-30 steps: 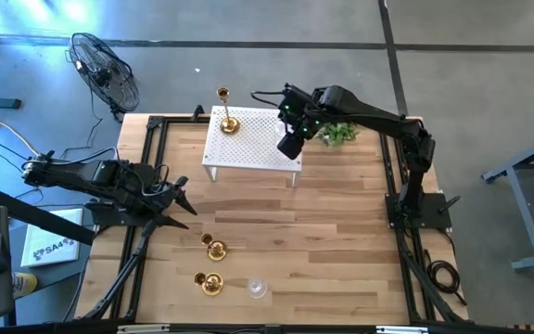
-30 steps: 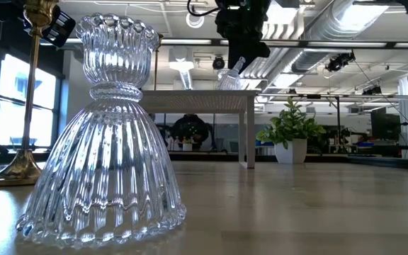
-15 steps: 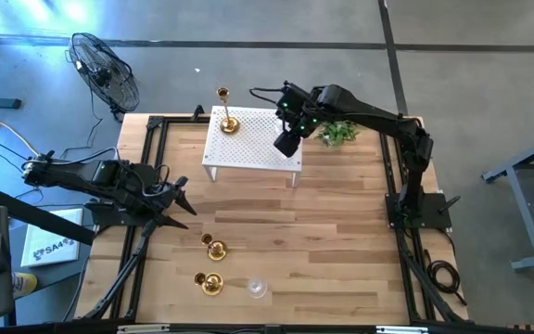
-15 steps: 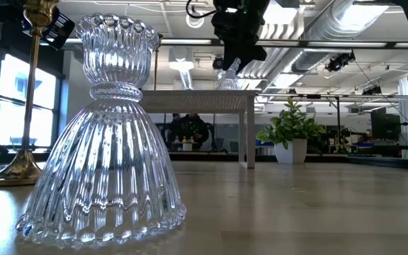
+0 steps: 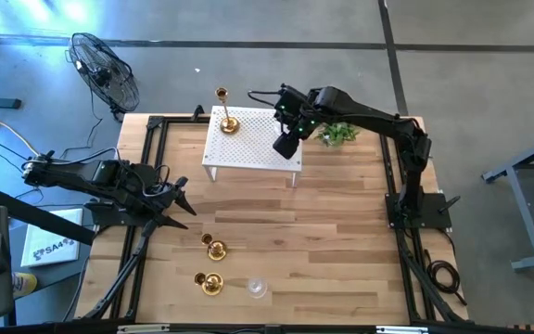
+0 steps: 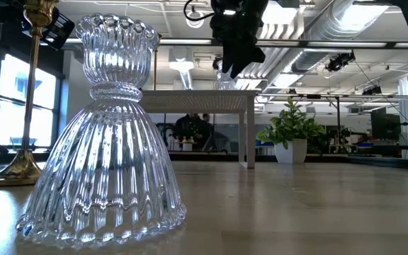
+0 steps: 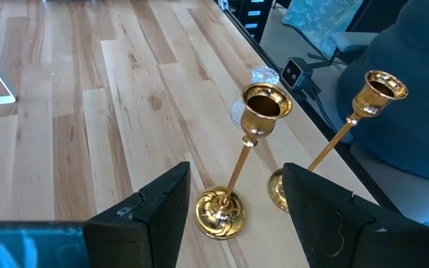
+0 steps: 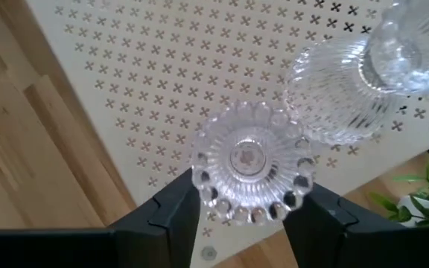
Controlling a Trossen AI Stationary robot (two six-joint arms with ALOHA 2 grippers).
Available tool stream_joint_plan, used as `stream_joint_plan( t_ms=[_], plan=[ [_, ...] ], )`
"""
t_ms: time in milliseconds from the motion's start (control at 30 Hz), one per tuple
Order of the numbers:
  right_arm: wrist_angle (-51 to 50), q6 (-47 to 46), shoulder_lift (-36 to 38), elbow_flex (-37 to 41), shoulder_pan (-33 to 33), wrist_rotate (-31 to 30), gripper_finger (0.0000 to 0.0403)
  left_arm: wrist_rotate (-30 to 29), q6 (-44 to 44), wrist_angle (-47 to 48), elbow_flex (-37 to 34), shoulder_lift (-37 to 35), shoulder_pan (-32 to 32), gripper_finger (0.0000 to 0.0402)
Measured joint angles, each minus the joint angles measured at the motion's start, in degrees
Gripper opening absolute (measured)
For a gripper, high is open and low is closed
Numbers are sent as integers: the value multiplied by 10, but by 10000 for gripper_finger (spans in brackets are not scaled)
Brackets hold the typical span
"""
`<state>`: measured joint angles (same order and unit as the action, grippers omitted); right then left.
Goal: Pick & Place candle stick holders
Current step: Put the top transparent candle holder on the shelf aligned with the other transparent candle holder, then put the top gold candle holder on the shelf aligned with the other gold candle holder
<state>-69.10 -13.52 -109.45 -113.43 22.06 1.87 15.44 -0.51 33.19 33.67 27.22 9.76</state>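
Note:
A white perforated stand [image 5: 248, 141] sits at the table's far side. On it stand a gold candle stick holder [image 5: 226, 121] and a clear glass one [image 8: 352, 85]. My right gripper [image 5: 286, 146] hangs over the stand's right part, shut on a second clear glass holder [image 8: 250, 167]. Near the front edge two gold holders [image 5: 215, 248] [image 5: 211, 283] and a glass holder [image 5: 258, 289] stand on their round bases. My left gripper [image 5: 180, 199] waits open at the table's left, its fingers pointing at the gold holders [image 7: 265, 108]. My right gripper has the glass holder between its two fingers [image 8: 171, 212], coming from above and slanting down. I look into its beaded cup rim [image 8: 199, 179]; the rim hides where the fingers meet the glass. Whether its base touches the stand, I cannot tell.
A small potted plant [image 5: 338, 134] stands right of the stand. Black frame rails [image 5: 146, 167] run along the table's left and right sides. Bare wood [image 5: 323, 241] lies between the stand and the front holders.

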Motion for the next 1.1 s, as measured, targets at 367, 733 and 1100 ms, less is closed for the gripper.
stream_joint_plan(
  t_ms=[367, 733, 1100],
  plan=[
    [0, -5, 4, 0, 0, 13, 153, 0, 0, 0, 0, 0, 0, 209],
    [-20, -19, 53, -1, -1, -19, 153, -2, -17, 0, 0, 0, 0, 209],
    [-72, -40, 135, -2, -53, -106, 153, 88, -148, 3, 0, 0, 0, 209]
  ],
)
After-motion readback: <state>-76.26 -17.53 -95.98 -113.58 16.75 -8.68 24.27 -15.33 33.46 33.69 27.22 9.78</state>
